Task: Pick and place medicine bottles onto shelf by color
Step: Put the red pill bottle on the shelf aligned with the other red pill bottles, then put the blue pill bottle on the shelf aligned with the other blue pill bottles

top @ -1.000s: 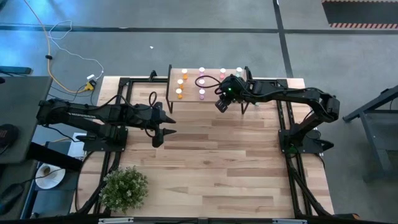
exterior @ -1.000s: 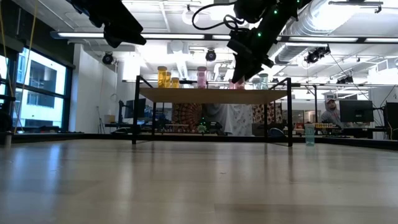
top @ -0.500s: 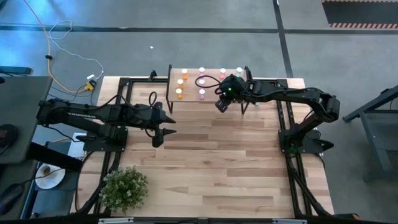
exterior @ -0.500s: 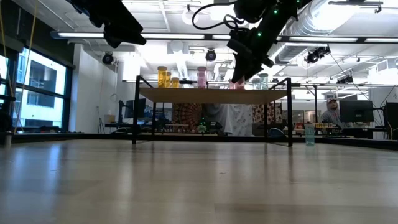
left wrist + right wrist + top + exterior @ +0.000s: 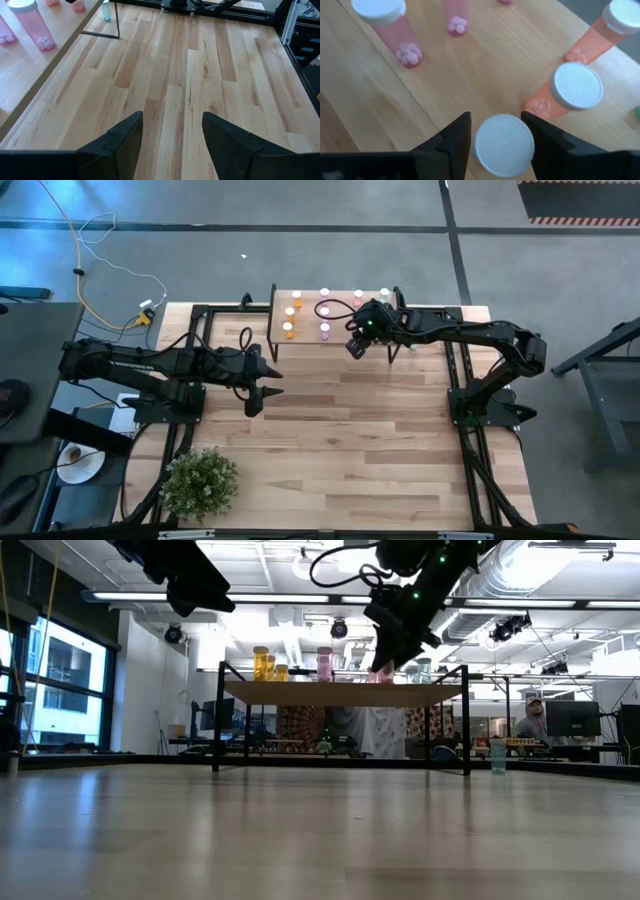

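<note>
The light-wood shelf (image 5: 308,313) stands at the table's far edge. On it stand orange bottles (image 5: 291,313), pink bottles (image 5: 384,26) and red-orange bottles (image 5: 574,90), all with white caps. My right gripper (image 5: 355,346) is above the shelf's near right part, part open around a white-capped bottle (image 5: 504,145), letting it go. Its reddish body shows below the fingers in the low view (image 5: 381,674). My left gripper (image 5: 257,385) waits open and empty above the table's left middle. My right gripper has the bottle's white cap (image 5: 482,145) loose between its two fingers, one on each side. The fingers come from above, slanting down. The bottle is upright next to the red-orange bottles. I cannot tell whether its base touches the shelf top (image 5: 340,694).
A pale green bottle (image 5: 497,755) stands on the tabletop to the right of the shelf. A potted plant (image 5: 200,480) sits at the near left corner. The black arm frames run along both table sides. The wide striped-wood tabletop (image 5: 200,75) lies before the shelf.
</note>
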{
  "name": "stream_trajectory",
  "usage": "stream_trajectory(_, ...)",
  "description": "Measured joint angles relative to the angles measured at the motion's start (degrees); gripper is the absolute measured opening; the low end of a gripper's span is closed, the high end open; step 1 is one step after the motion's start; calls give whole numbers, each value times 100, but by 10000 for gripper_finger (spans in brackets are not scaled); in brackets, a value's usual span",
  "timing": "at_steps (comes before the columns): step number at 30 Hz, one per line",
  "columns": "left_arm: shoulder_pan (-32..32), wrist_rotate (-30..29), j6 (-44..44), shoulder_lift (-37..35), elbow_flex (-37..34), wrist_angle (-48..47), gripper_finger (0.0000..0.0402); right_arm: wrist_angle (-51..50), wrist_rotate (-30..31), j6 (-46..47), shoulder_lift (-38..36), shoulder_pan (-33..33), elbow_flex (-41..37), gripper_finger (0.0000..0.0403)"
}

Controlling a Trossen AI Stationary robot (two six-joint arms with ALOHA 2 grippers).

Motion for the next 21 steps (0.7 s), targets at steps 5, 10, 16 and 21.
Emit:
stream_trajectory(5, 0, 0, 0, 0, 0, 0, 196, 173, 0, 16, -2, -2, 0, 179)
stream_trajectory(10, 0, -1, 0, 2, 0, -1, 196, 72, -1, 19, -2, 0, 160, 186)
stream_trajectory(16, 2, 0, 0, 0, 0, -2, 196, -353, 1, 0, -2, -2, 661, 186)
stream_trajectory(21, 0, -1, 0, 1, 0, -2, 196, -876, 208, -110, -2, 0, 1189, 186)
